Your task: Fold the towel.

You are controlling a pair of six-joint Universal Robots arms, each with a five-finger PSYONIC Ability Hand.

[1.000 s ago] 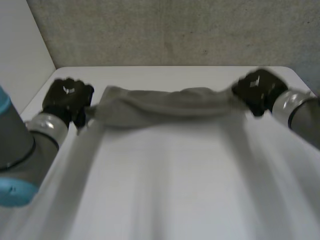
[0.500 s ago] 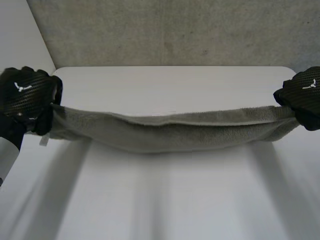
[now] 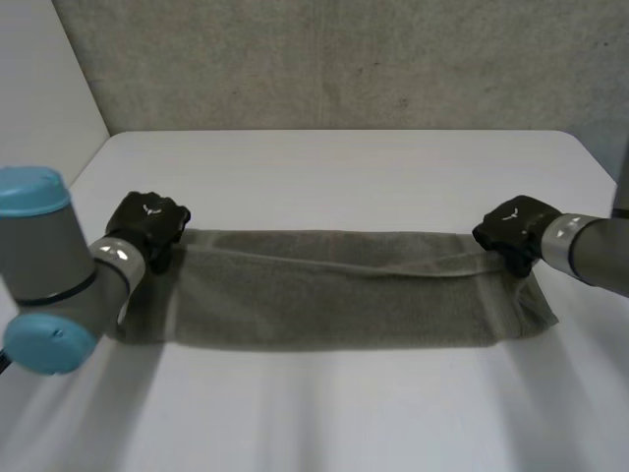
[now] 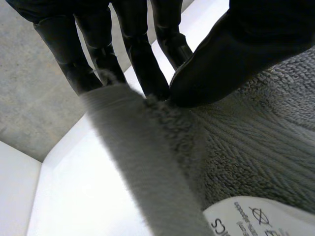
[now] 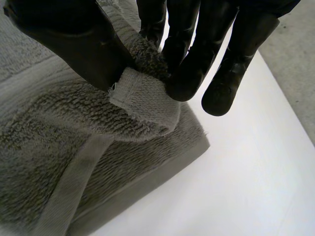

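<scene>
Towel (image 3: 334,295), grey terry, doubled, mid-frame | L hand (image 3: 147,224) pinching left-frame corner | R hand (image 3: 513,234) pinching right-frame corner | purpose: align layers

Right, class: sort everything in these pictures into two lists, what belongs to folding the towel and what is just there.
Belongs to the job: towel; left robot hand, pinching one end; right robot hand, pinching a corner at the other end.
Just there: table; wall behind it.
</scene>
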